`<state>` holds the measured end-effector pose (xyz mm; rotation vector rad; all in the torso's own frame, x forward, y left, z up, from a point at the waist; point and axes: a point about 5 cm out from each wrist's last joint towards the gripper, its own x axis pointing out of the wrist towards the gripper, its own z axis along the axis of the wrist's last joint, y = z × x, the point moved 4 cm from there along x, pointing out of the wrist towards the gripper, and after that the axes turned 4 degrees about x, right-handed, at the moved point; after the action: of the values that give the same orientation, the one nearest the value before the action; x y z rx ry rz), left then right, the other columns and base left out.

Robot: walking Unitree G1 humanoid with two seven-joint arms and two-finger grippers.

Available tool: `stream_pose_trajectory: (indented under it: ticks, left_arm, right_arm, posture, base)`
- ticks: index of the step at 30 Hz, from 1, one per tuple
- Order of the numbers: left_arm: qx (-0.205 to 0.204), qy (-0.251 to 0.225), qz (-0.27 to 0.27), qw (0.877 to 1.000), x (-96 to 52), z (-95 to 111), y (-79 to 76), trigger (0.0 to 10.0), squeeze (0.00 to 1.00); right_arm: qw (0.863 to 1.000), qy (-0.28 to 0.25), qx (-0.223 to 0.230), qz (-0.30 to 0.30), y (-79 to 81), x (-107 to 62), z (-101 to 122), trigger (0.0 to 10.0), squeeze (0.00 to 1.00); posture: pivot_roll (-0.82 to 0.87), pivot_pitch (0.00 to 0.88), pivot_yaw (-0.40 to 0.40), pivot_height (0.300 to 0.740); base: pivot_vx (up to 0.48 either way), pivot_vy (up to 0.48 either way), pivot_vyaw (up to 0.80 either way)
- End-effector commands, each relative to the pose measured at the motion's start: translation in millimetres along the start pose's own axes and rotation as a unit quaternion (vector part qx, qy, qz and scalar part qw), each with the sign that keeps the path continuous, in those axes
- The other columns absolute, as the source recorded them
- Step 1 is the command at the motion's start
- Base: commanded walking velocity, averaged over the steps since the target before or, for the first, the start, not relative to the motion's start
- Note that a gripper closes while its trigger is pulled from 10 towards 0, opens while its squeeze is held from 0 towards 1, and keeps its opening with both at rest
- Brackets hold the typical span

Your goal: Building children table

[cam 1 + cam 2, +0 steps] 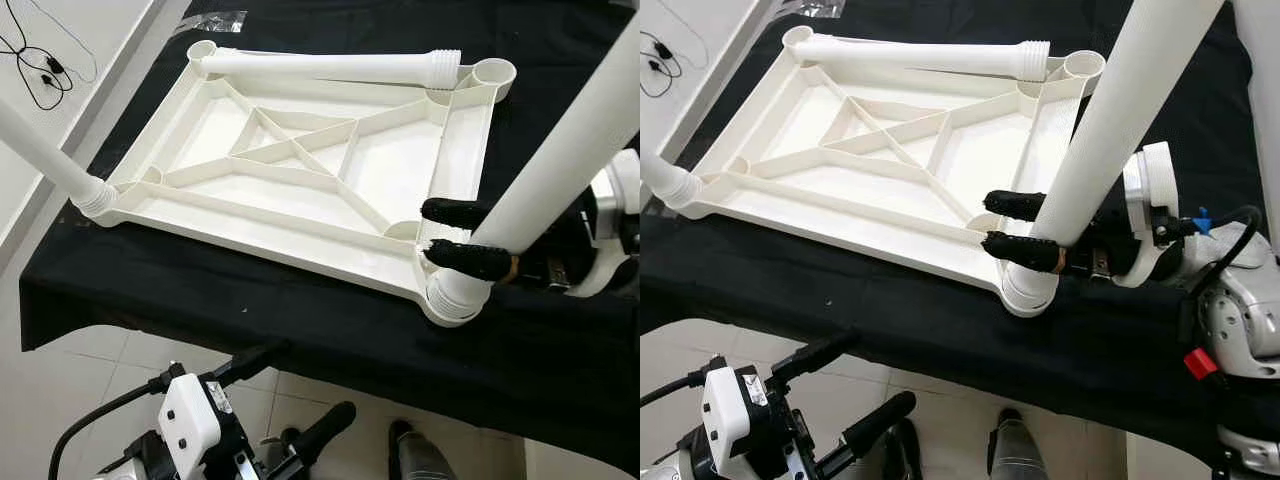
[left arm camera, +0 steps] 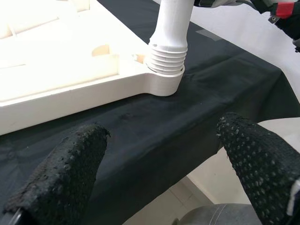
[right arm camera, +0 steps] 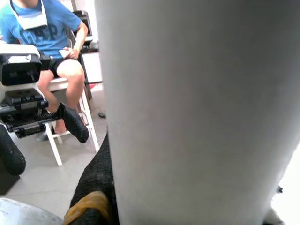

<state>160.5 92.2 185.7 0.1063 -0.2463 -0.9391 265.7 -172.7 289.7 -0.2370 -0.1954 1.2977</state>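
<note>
A white plastic tabletop [image 1: 395, 165] lies upside down on a black-covered table. At its near right corner a white leg [image 1: 560, 150] stands in the socket [image 1: 455, 295]. My right gripper [image 1: 428, 232] is shut on that leg just above its threaded end [image 2: 166, 56]. A second leg [image 1: 40, 150] stands in the near left corner. A third leg [image 1: 330, 67] lies flat along the far edge. The far right socket [image 1: 494, 72] has nothing in it. My left gripper [image 1: 290, 395] hangs open above the table's front edge, holding nothing.
The black cloth [image 1: 250, 300] drapes over the front edge, with tiled floor below. Black cables [image 1: 40, 65] lie on the floor at the far left. A crumpled plastic wrapper [image 1: 215, 20] sits behind the tabletop. A person [image 3: 47, 28] sits on a white chair nearby.
</note>
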Motion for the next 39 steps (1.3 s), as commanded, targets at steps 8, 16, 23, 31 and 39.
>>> stream_pose_trajectory:
  ticks: [8,16,23,31,39]
  left_arm:
    - [-0.008,0.015,-0.002,1.0,-3.6,-7,-0.7,10.0,0.0]
    - [-0.006,0.015,-0.001,1.0,-3.0,-8,-0.2,10.0,0.0]
    - [-0.007,0.015,-0.002,1.0,-2.7,-8,-0.1,10.0,0.0]
    - [-0.007,0.014,-0.002,1.0,-1.9,-9,0.2,10.0,0.0]
    - [-0.007,0.013,-0.002,1.0,-1.6,-9,0.4,10.0,0.0]
  right_arm:
    - [0.993,0.1,-0.045,-0.031,-1.3,10.7,-24,10.0,0.0]
    - [0.991,0.108,-0.069,-0.024,3.4,14.0,-20,10.0,0.0]
    - [0.988,0.12,-0.1,0.001,15.1,19.9,-17,10.0,0.0]
    - [0.981,0.149,-0.123,-0.002,10.2,19.7,-18,10.0,0.0]
    - [0.98,0.148,-0.127,-0.024,-0.4,21.7,-14,10.0,0.0]
  posture:
    - [0.06,0.368,0.163,0.74]
    - [0.06,0.367,0.162,0.74]
    - [0.05,0.364,0.164,0.74]
    - [0.05,0.362,0.161,0.74]
    - [0.04,0.359,0.155,0.74]
  base:
    - [0.0,0.0,0.0]
    - [0.0,0.0,0.0]
    - [0.0,0.0,0.0]
    - [0.0,0.0,0.0]
    - [0.0,0.0,0.0]
